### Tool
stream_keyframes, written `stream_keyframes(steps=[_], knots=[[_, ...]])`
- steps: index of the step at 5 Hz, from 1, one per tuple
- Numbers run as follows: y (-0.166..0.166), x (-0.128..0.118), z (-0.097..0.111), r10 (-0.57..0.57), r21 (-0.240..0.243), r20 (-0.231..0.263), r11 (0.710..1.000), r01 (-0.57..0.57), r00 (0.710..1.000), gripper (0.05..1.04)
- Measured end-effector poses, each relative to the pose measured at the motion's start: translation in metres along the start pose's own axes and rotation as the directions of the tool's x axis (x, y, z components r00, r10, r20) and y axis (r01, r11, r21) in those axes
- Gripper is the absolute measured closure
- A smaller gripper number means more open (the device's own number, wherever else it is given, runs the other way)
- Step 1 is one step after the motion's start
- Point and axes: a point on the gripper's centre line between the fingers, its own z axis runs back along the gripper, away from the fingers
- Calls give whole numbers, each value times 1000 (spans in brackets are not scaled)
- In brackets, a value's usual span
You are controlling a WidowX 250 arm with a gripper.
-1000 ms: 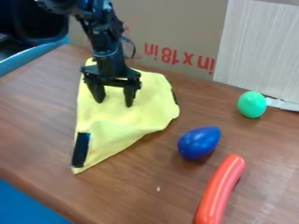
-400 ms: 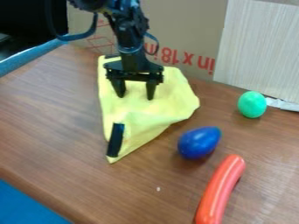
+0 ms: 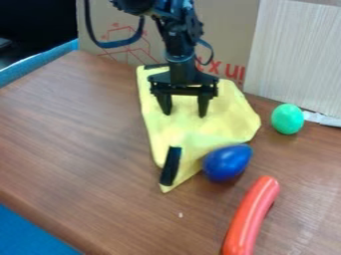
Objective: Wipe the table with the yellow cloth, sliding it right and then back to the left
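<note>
In the camera view the black gripper hangs from the top edge over the upper part of a yellow cloth. Its two fingers stand apart, tips down against or just above the fabric; which of the two I cannot tell. The cloth lies on the brown table, with a black strip near its lower corner. At the cloth's lower right edge sits a blue egg-shaped object, partly overlapping the cloth in view.
A green round object sits at the right, near a pale panel. A red-orange sausage-shaped object lies at the lower right. Behind the cloth stands a cardboard box. The wooden table extends to the left.
The gripper and the yellow cloth have both moved right across the table, bringing the cloth up to the blue object. The blue, green and red-orange objects have stayed in place.
</note>
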Motion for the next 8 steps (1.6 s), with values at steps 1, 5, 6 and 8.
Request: stream_keyframes(steps=[1, 5, 6, 8], knots=[[-13, 0, -1, 4, -9, 4, 1000, -4, 1000, 83], [52, -24, 11, -48, 43, 34, 998, 46, 998, 84], [67, -26, 12, -70, 63, 51, 996, 67, 996, 83], [116, -26, 16, -82, 87, 80, 993, 75, 993, 84]])
